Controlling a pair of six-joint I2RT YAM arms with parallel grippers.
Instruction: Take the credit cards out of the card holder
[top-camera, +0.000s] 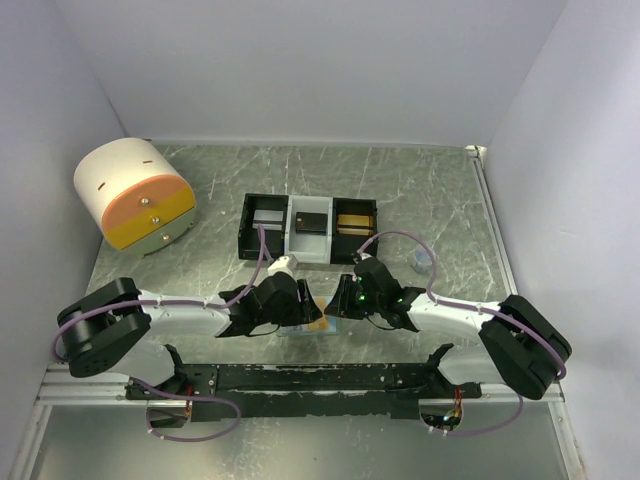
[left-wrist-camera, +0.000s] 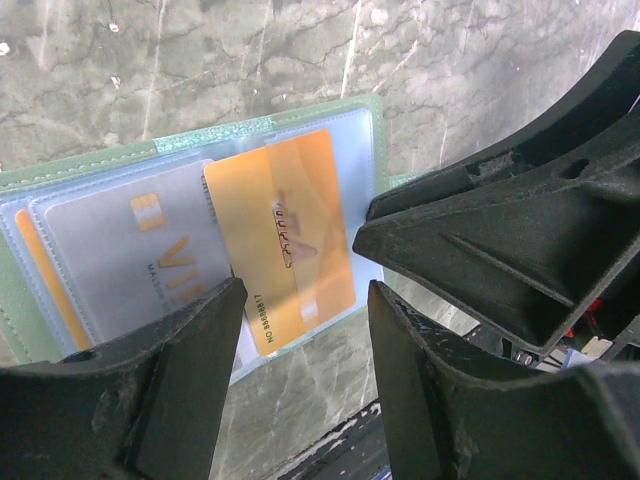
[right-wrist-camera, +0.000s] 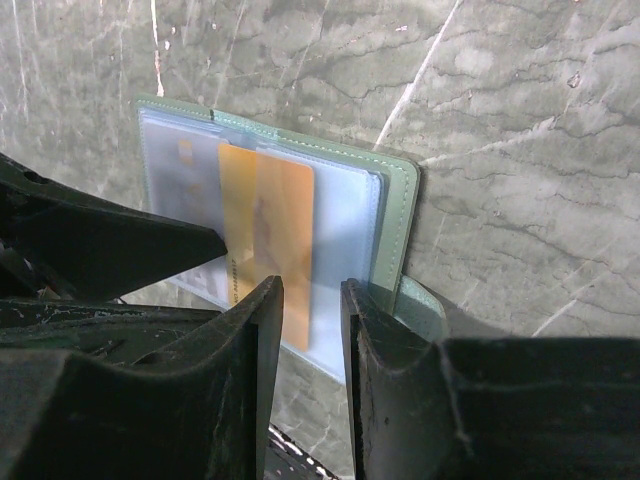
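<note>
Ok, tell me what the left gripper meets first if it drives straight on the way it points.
Most likely the orange card, sleeved in the card holder, just ahead of the left gripper; depth is hard to judge.

We see the card holder (top-camera: 298, 329) (left-wrist-camera: 150, 148) (right-wrist-camera: 400, 225) lying open and flat on the desk (left-wrist-camera: 450, 60), near its front edge. A sage-green stitched border shows around clear plastic sleeves that face up. We count three credit cards. The orange card (left-wrist-camera: 280, 240) (right-wrist-camera: 265, 230) lies topmost, slightly tilted against the holder's edges, with dark embossed print. We can't tell if it is inside a sleeve or out. The grey card (left-wrist-camera: 130, 260) sits under plastic beside it, partly overlapped by the orange card. Of the second orange card (left-wrist-camera: 45, 270), only a strip shows under the grey card.
</note>
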